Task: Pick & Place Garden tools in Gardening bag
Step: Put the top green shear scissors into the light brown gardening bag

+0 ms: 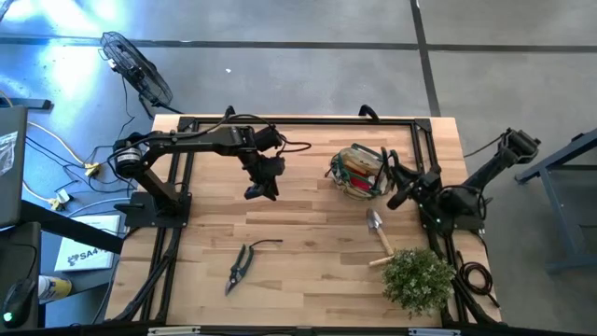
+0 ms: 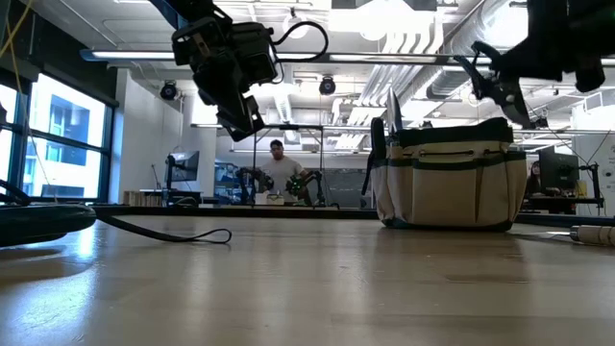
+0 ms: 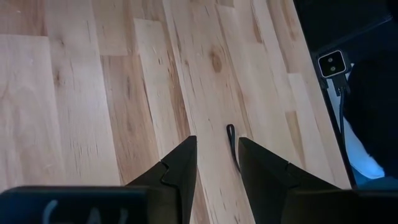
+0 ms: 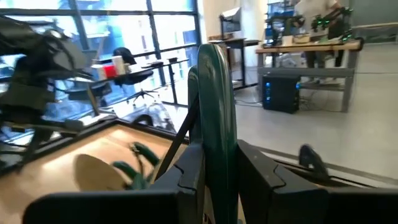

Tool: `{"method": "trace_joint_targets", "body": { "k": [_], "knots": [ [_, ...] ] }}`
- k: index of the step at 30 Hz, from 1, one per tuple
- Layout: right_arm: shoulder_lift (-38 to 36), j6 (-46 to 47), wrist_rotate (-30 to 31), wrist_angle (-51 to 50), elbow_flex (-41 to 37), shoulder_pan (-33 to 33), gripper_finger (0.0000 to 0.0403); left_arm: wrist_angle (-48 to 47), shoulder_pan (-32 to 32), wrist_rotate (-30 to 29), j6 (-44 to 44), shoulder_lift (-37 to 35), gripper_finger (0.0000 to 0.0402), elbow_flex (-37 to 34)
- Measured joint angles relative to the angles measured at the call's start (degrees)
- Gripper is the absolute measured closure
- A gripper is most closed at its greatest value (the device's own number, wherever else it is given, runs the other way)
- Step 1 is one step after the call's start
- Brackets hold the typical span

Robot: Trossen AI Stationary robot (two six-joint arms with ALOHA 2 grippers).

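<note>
Robotics lab, open industrial ceiling with ducts [image 2: 423, 43], workbenches with monitors [image 4: 230, 18], large windows [image 4: 124, 31], concrete floor [image 1: 308, 56]

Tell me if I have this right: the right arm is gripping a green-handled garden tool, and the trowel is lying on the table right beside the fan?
Not quite. The right end effector does grip a green-handled garden tool, but the trowel lies beside the bushy plant, as the high view shows. The fan stands off the table.

Garden tools and bag, positions on surface.
Olive-tan gardening bag [image 1: 359, 173] upright far right; trowel [image 1: 379, 230] just nearer; dark pruning shears [image 1: 241, 264] near centre-left.
</note>
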Motion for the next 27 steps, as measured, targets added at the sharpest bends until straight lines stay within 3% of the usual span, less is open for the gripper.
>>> {"method": "trace_joint_targets", "body": {
  "k": [9, 16, 27],
  "knots": [
    [-0.22, 2.41, -0.17, 0.15, -3.68, -0.68, 0.0349, 1.78, 0.0, -0.02, -0.59, 0.0, 0.0288, 0.0],
    [0.38, 10.93, -0.28, -3.94, -5.93, -7.49, 0.0349, 2.82, 0.0, -0.04, -0.59, 0.0, 0.0288, 0.0],
    [1.3, 13.77, 0.01, -3.65, -4.79, -13.39, 0.0349, 3.1, 0.0, -0.07, -0.61, 0.0, 0.0288, 0.0]
  ]
}}
